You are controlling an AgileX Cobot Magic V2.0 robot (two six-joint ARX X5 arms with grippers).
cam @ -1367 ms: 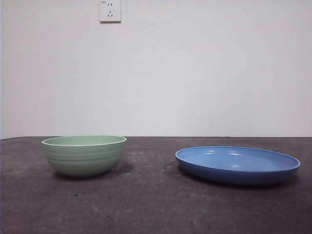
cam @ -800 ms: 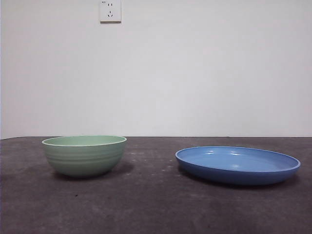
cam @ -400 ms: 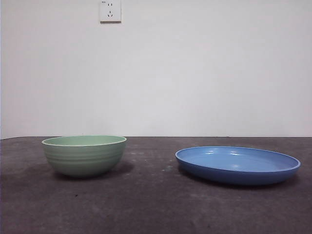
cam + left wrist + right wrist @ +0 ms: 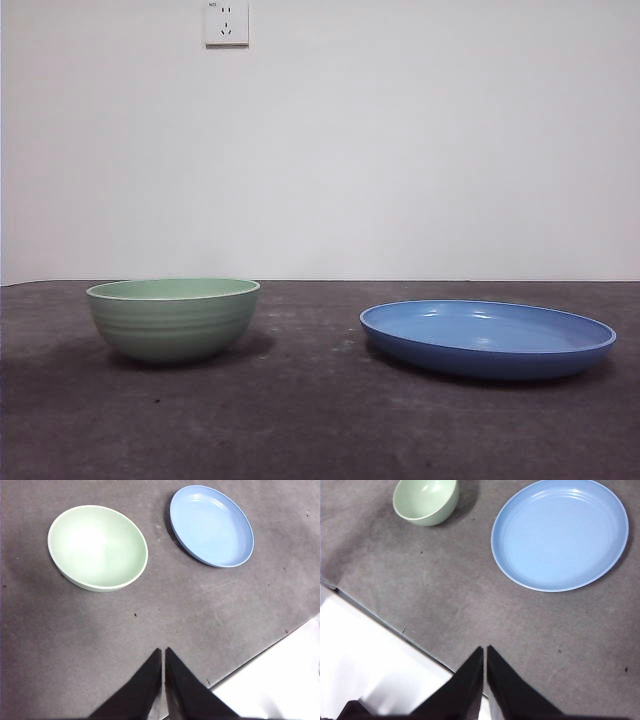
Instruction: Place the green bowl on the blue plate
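The green bowl stands upright and empty on the dark table, left of the blue plate, with a gap of bare table between them. The left wrist view shows the bowl and the plate well ahead of my left gripper, which is shut and empty, high above the table near its edge. The right wrist view shows the plate and the bowl ahead of my right gripper, also shut and empty. Neither gripper shows in the front view.
The dark grey table ends at a near edge seen in the wrist views, with white floor beyond. A white wall with a socket stands behind.
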